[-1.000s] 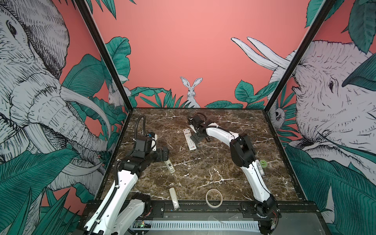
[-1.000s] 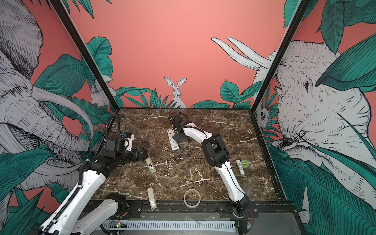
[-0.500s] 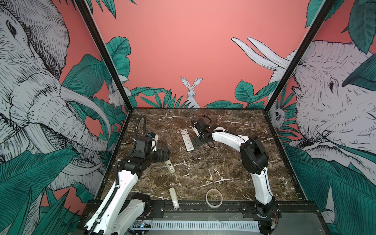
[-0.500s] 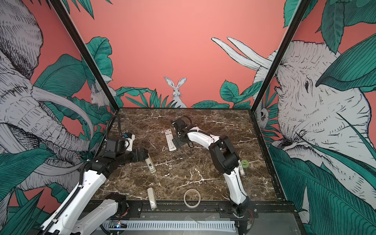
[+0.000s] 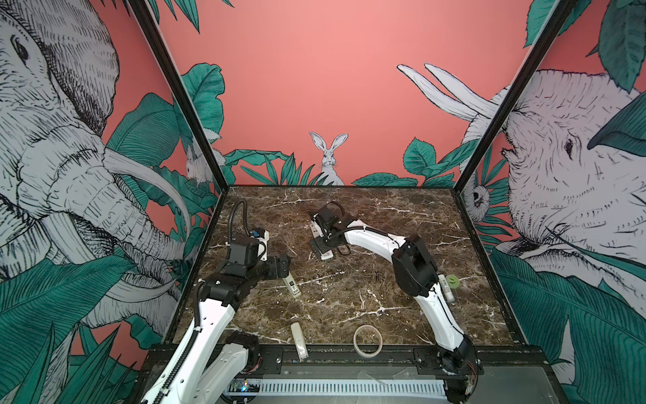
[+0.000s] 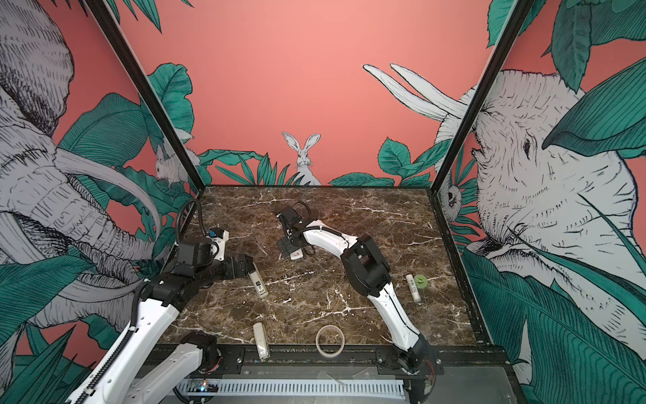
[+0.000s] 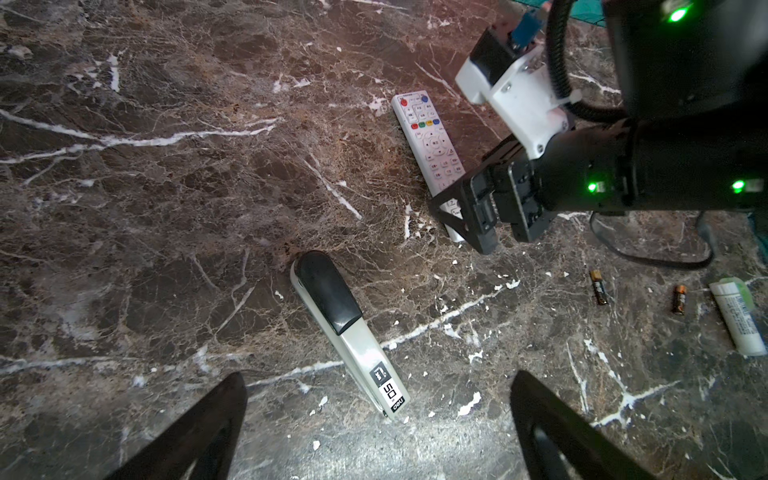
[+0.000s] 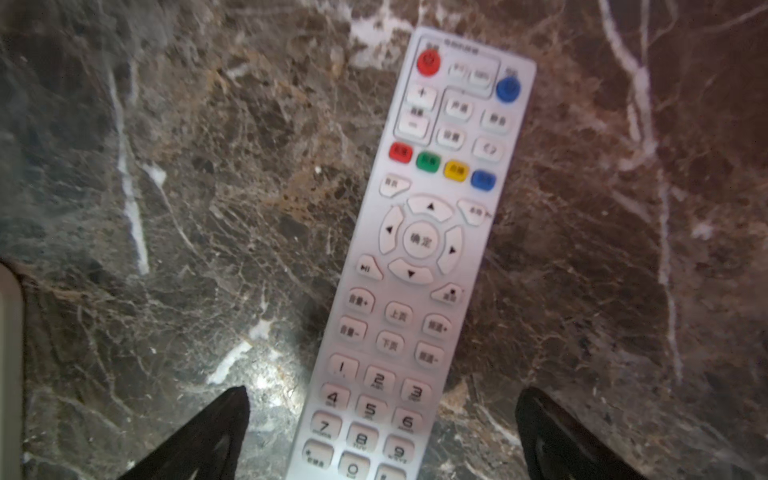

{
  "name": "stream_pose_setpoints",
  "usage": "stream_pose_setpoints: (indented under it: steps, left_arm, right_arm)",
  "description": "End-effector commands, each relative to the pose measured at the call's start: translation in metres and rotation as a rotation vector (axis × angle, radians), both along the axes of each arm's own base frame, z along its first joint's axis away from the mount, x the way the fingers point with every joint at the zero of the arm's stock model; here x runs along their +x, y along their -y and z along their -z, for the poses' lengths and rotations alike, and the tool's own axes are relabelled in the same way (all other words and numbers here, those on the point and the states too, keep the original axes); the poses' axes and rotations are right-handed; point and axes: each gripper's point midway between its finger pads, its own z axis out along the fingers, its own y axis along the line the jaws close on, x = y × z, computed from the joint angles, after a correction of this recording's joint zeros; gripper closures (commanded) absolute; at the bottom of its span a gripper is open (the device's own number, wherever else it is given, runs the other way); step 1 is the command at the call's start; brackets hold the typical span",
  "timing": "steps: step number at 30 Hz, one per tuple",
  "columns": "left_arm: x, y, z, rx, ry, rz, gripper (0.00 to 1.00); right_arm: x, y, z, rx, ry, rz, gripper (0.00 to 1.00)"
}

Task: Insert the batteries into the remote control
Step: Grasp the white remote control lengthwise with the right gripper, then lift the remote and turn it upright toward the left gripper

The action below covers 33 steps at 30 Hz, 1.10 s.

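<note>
left hand [image 5: 282, 266] hangs high, both fingers spread wide, elbow folded close behind it. right hand [image 5: 321, 245] reaches far out on a stretched arm, tilted downward, fingers equally wide, gripping nothing.

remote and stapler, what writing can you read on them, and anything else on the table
"1" to "9" and "0": number keys on the remote.
"确定": its round middle key; other key labels too blurred.
"50": label on the stapler; the brand beside it looks like "deli".
Print on the batteries and the tube: too small to read.
</note>
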Motion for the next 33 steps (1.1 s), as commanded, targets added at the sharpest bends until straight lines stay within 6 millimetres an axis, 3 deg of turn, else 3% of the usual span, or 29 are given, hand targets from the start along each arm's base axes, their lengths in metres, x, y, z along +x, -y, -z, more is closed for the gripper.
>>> stream_pose_setpoints:
  steps: [1, 9, 17, 21, 25, 31, 33]
  left_arm:
    - [-0.003, 0.001, 0.002, -0.010, 0.000, 0.002, 0.00]
    - [-0.003, 0.005, -0.001, -0.027, 0.010, 0.016, 0.00]
    - [-0.004, 0.007, -0.004, -0.043, 0.025, 0.025, 0.00]
    - [-0.006, 0.017, -0.011, -0.096, 0.050, 0.068, 0.00]
    - [-0.007, 0.029, -0.021, -0.175, 0.113, 0.111, 0.00]
    - [-0.009, 0.055, -0.036, -0.317, 0.174, 0.220, 0.00]
    - [-0.010, 0.064, -0.044, -0.363, 0.198, 0.267, 0.00]
  right_arm:
    - [-0.012, 0.007, 0.012, -0.062, -0.016, 0.027, 0.01]
    - [-0.023, 0.024, 0.031, -0.126, -0.013, 0.051, 0.11]
    - [-0.020, 0.027, 0.031, -0.153, -0.001, 0.043, 0.40]
    - [-0.024, 0.018, 0.012, -0.089, 0.020, -0.024, 0.50]
    - [-0.040, 0.006, -0.024, 0.098, 0.060, -0.104, 0.53]
    - [-0.078, 0.020, -0.075, 0.332, 0.052, -0.145, 0.53]
    - [-0.099, 0.030, -0.082, 0.391, 0.018, -0.154, 0.53]
